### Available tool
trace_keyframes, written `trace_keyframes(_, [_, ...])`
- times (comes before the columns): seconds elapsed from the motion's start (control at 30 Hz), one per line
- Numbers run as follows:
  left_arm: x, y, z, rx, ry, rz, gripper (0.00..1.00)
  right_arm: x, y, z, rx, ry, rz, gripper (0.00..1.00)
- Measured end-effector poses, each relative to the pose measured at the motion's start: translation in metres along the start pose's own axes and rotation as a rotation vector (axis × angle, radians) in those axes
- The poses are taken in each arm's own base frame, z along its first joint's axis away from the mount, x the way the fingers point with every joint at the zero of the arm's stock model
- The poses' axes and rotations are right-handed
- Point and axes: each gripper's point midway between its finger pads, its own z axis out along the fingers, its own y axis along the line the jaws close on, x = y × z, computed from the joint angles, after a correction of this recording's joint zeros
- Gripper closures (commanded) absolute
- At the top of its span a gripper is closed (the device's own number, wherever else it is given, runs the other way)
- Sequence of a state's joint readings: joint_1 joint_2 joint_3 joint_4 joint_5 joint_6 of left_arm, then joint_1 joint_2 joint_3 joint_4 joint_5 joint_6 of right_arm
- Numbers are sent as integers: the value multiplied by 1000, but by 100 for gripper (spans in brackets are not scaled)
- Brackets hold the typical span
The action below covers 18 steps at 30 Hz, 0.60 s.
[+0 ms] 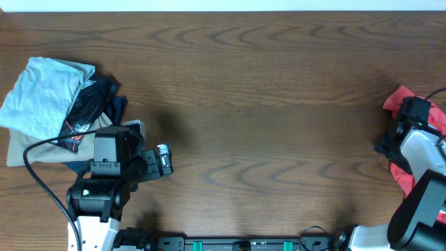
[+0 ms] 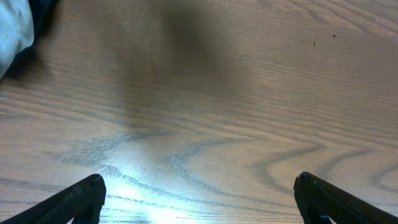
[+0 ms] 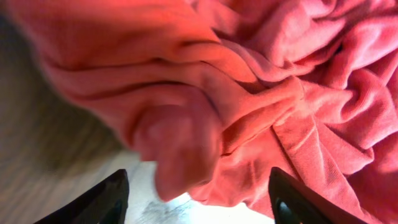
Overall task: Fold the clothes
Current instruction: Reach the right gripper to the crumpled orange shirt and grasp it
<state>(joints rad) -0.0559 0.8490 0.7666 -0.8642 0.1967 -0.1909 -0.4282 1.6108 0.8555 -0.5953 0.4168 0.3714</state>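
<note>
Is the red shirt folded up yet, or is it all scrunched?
Scrunched, not folded. The red shirt lies in a crumpled, creased heap at the right edge of the table, beneath the right gripper.

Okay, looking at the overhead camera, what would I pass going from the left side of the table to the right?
light blue-grey folded shirt on the garment pile → left arm → bare wooden table → crumpled red-orange T-shirt at the right edge, with the right arm over it

Overhead top-down; wrists close above table (image 1: 279, 84)
</note>
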Motion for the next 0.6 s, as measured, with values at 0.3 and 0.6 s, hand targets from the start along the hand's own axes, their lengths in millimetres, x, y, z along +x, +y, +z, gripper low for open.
trace_keyframes(0.3, [0, 0, 0, 0, 0, 0, 2, 11, 3, 25, -14, 78, 24, 99])
trace_keyframes(0.6, [0, 0, 1, -1, 4, -1, 2, -1, 79, -3, -430, 105, -49, 99])
